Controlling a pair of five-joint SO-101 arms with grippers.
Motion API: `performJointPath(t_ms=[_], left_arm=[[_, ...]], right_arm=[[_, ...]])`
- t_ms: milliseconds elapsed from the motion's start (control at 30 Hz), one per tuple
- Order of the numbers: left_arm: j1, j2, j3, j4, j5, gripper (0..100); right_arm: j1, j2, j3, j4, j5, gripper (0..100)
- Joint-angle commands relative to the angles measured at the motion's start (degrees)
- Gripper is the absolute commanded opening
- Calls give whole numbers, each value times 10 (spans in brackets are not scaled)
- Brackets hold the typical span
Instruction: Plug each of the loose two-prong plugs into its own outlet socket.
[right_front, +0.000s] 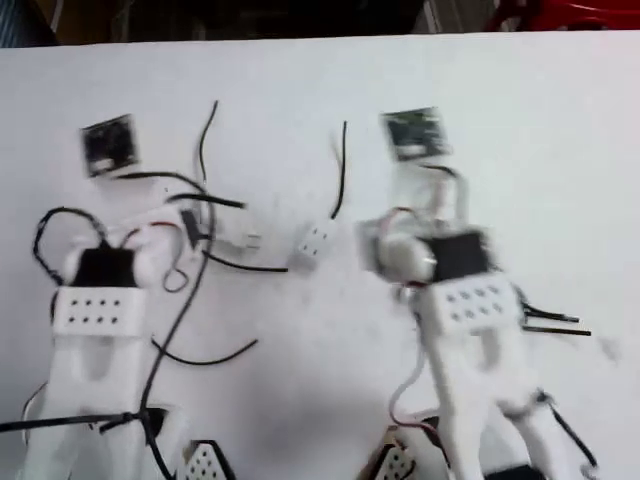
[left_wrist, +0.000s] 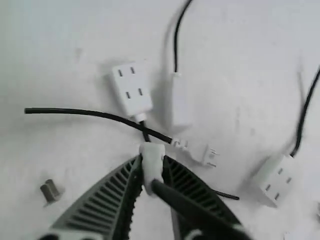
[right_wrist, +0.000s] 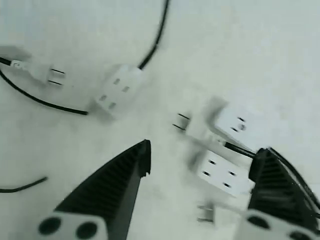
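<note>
My left gripper (left_wrist: 151, 175) is shut on a white plug body (left_wrist: 151, 162), whose black cable runs back toward the camera, with a white outlet socket (left_wrist: 131, 89) just beyond. A loose two-prong plug (left_wrist: 197, 150) lies beside the fingertips, and a second socket (left_wrist: 274, 177) sits farther off. My right gripper (right_wrist: 202, 162) is open above the table, with two white sockets (right_wrist: 220, 172) (right_wrist: 232, 122) and a plug's prongs (right_wrist: 181, 121) between its fingers. Past them lie another socket (right_wrist: 117, 90) and a plug (right_wrist: 47, 75). In the high view, the left gripper (right_front: 195, 225) is near a plug (right_front: 245, 240) and a socket (right_front: 318, 240).
Black cables (right_front: 205, 355) loop over the white table (right_front: 560, 150) around the left arm. Two dark square modules (right_front: 108, 143) (right_front: 415, 132) lie at the back. A small metal piece (left_wrist: 50, 191) rests beside the left fingers. White robot parts (right_front: 205, 462) sit at the front edge.
</note>
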Motion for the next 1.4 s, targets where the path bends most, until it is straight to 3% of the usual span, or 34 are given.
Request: performJointPath(t_ms=[0, 133, 400, 733, 933, 1100, 1367], left_arm=[[-65, 1, 19, -40, 21, 24], [-108, 1, 74, -122, 46, 24], [-111, 1, 126, -208, 48, 24], [-110, 5, 132, -228, 48, 24], [-110, 5, 132, -228, 47, 24], [-110, 6, 132, -228, 47, 24], [-110, 4, 151, -256, 47, 24]], right_arm=[[-36, 89, -65, -47, -62, 325], [-41, 191, -137, -67, -149, 325], [-45, 329, -179, -132, -338, 325], [-109, 393, -176, -233, -349, 324], [-97, 473, -180, -286, -349, 202], [-91, 474, -179, -283, -349, 80], [-86, 474, -182, -240, -343, 71]])
